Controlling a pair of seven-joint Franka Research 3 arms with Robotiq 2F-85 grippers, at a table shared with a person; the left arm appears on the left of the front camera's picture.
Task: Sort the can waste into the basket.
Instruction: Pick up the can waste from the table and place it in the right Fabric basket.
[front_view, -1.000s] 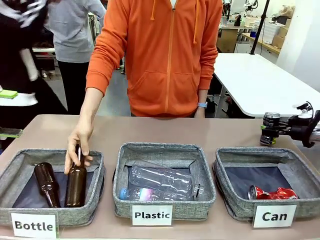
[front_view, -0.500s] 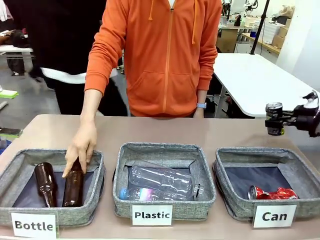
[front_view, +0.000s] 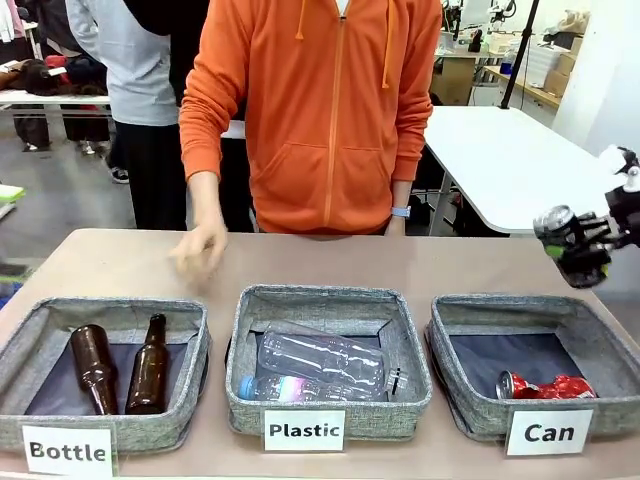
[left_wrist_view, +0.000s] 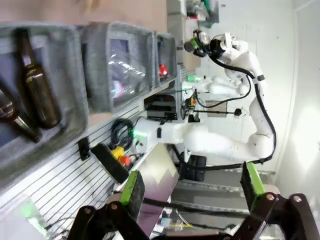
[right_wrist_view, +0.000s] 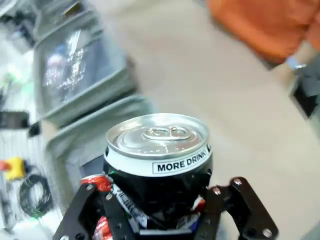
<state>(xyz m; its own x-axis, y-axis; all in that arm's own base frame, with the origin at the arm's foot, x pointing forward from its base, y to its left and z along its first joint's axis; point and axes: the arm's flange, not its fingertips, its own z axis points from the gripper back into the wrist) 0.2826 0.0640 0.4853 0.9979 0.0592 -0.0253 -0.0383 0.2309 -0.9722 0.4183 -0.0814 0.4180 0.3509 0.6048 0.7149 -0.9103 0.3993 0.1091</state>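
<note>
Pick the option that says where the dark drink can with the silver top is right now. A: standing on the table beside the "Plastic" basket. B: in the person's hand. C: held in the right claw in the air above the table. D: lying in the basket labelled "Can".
C: the right claw is clamped on the dark metal drink can with the silver top, held in the air behind the grey woven "Can" basket.

The person's raised hand (front_view: 199, 247) is motion-blurred, the black right gripper (front_view: 583, 243) is cut by the front view's right edge, and its fingers hide the lower body of the dark silver-topped can (right_wrist_view: 157, 162).
</note>
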